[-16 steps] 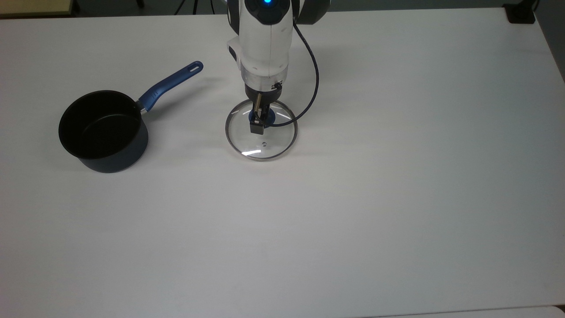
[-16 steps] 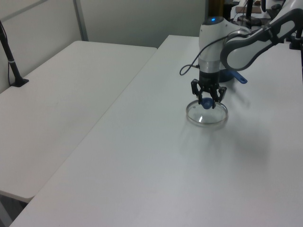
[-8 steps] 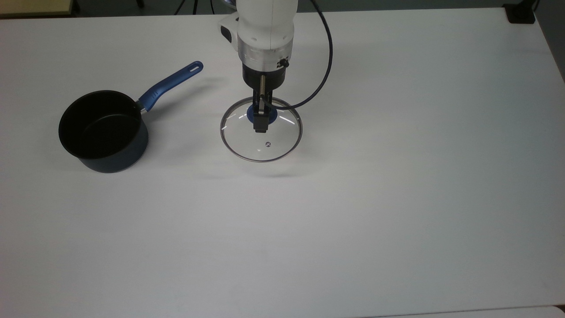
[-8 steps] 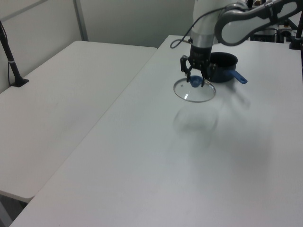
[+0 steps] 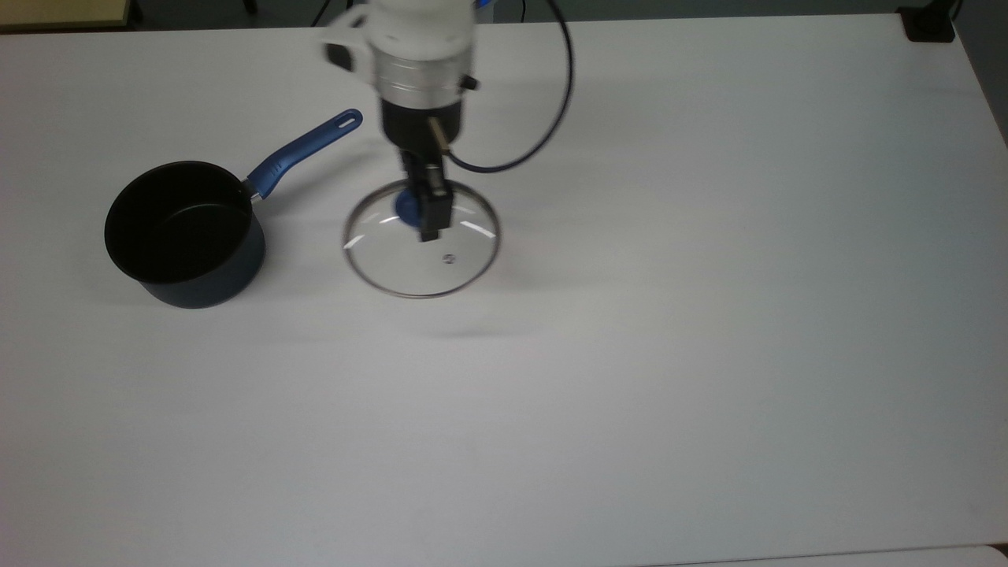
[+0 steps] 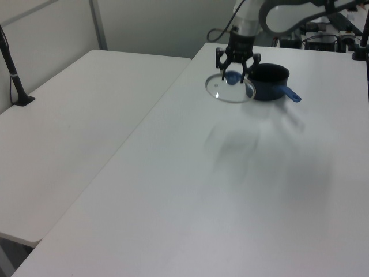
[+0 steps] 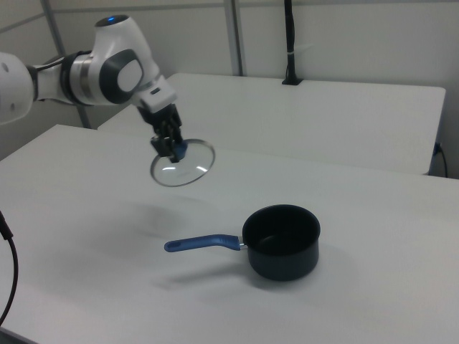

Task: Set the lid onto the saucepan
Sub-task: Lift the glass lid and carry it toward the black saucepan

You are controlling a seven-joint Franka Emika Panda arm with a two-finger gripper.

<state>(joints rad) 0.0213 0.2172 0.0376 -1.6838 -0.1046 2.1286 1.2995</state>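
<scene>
Gripping the blue knob, the gripper (image 5: pixel 417 206) holds the lid (image 5: pixel 422 250) in the air above the white bench (image 5: pixel 630 354), to the top view's right of the open saucepan (image 5: pixel 185 232).

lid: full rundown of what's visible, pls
The lid is a round clear glass disc with a thin metal rim, a blue knob at centre and a small vent hole. The gripper has its jaws shut on the knob and holds the lid in the air, tilted, its shadow on the white table. It is apart from the open saucepan.
</scene>
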